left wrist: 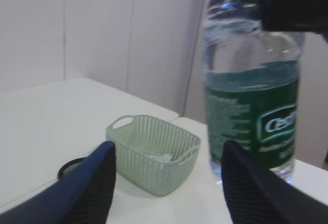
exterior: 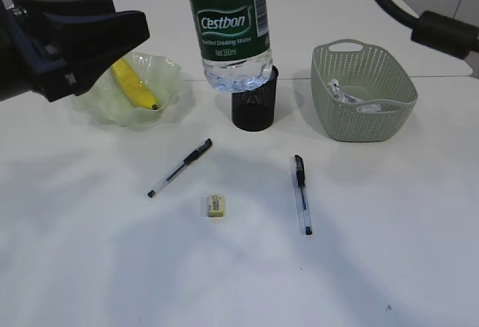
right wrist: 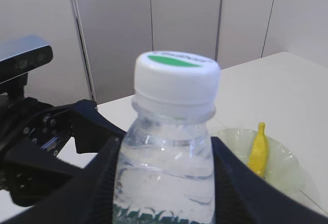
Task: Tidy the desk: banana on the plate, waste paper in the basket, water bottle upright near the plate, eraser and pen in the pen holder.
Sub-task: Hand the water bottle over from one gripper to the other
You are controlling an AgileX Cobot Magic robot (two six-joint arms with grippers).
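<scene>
So we've got the small clear plastic water bottle with the dark green label [exterior: 227,28] up off the white table [exterior: 90,267], upright, pinched just under its white cap between our right fingers [right wrist: 102,183], hanging in front of the black mesh pen holder [exterior: 254,106]. Our left fingers [left wrist: 102,178] are spread wide with nothing in them, over at the left. The yellow banana [exterior: 133,84] lies in the pale green ruffled plate [exterior: 168,69] far left, crumpled paper [exterior: 348,95] sits in the sage-green woven-look basket [exterior: 363,121] far right, and two black-capped pens [exterior: 179,167] plus the little pale eraser [exterior: 215,206] lie on the table nearer us.

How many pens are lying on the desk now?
2. One pen lies left of the eraser, slanted. The other pen lies right of it, in front of the basket. The cup's inside cannot be seen.
</scene>
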